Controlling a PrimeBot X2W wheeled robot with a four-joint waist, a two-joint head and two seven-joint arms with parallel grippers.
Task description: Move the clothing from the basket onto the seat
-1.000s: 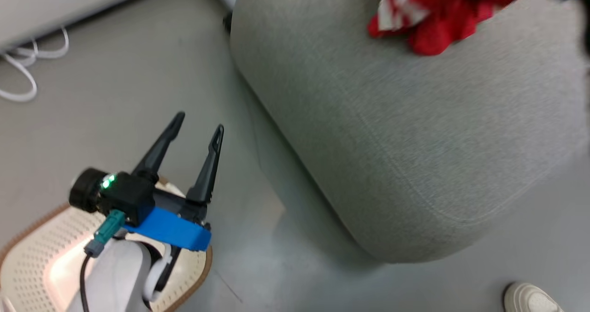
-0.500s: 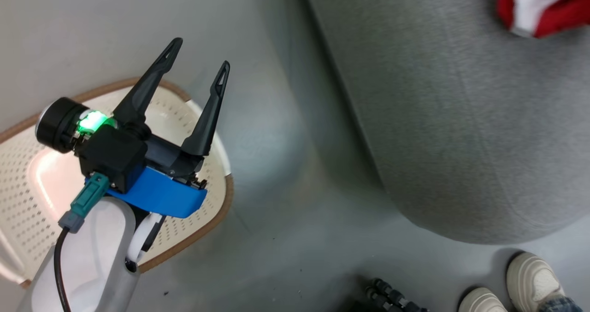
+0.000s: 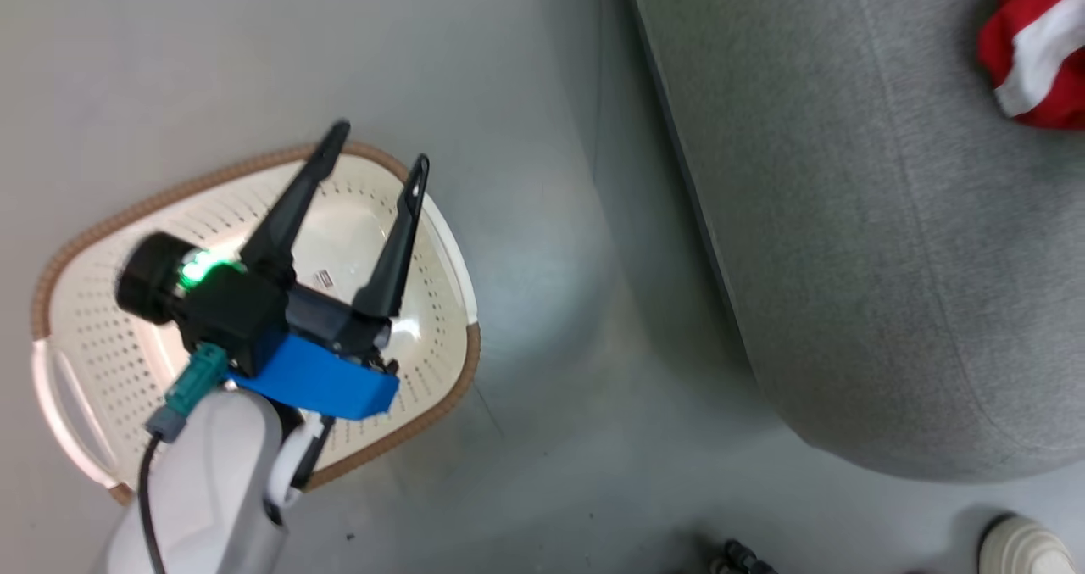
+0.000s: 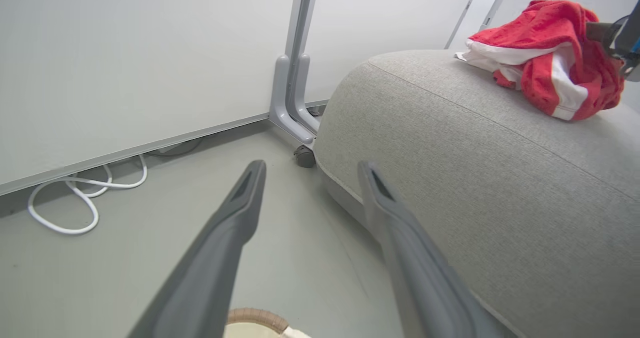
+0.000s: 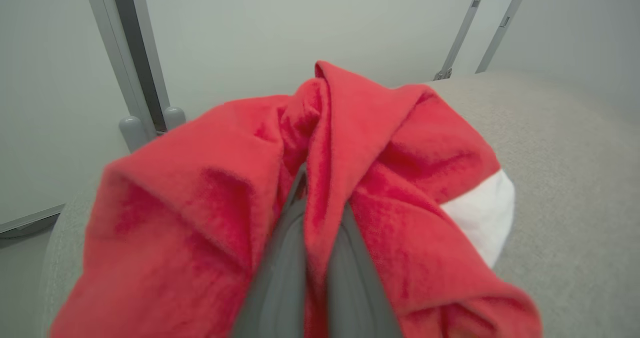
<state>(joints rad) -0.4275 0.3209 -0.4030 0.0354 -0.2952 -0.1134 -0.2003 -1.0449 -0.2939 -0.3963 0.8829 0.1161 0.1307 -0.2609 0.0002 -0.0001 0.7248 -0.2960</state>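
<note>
The cream basket (image 3: 110,243) with a brown rim sits on the floor at lower left; a label sticker (image 3: 326,279) shows on its bare bottom. My left gripper (image 3: 380,143) hangs open over it with nothing between its fingers (image 4: 235,218). The grey seat (image 3: 865,218) spreads across the right. Red clothing (image 3: 1034,57) with white trim lies on the seat's far part, bunched up (image 4: 545,53). In the right wrist view my right gripper (image 5: 312,178) is shut on a fold of the clothing (image 5: 390,143), just above the seat (image 5: 565,153).
A person's pale shoe (image 3: 1017,548) stands on the floor at lower right, a dark object (image 3: 737,557) beside it. A white cable (image 4: 85,198) loops by the wall, and a grey partition leg (image 4: 295,103) on a caster stands near the seat's corner.
The head camera has swung, so the whole basket now shows and the clothing sits at the right edge. The left gripper stays open, now over the basket's middle.
</note>
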